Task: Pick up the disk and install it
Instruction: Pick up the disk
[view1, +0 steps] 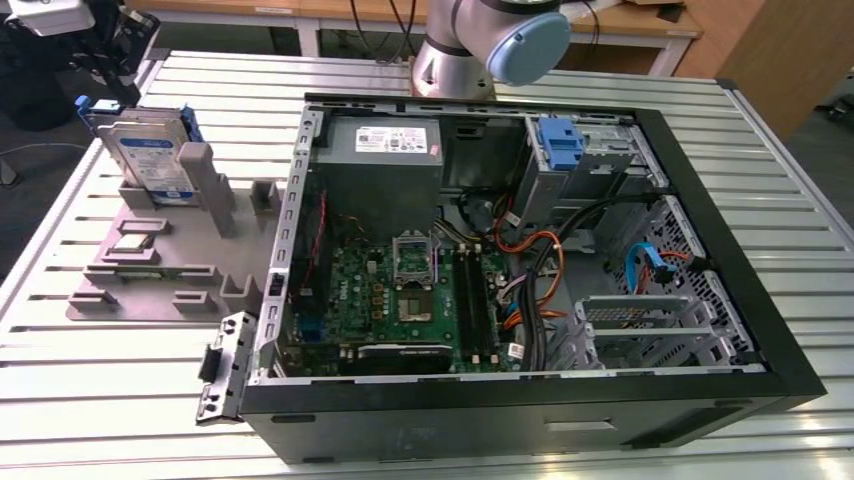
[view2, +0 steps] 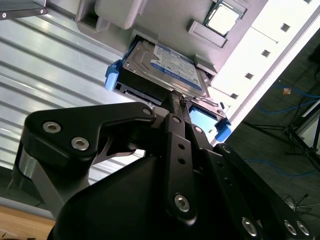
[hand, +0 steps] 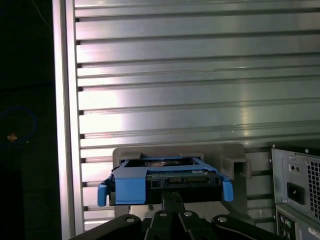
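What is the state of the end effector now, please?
End effector: at the edge of the disk, which stands in the grey holder; it is closed.

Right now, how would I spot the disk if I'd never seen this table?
Find the big open computer case, then look to the exterior view's left for the grey holder block. The disk stands upright at that block's far end. It is the silver slab with a blue-and-white label inside blue rails, unlike the small square chip lying flat nearby.
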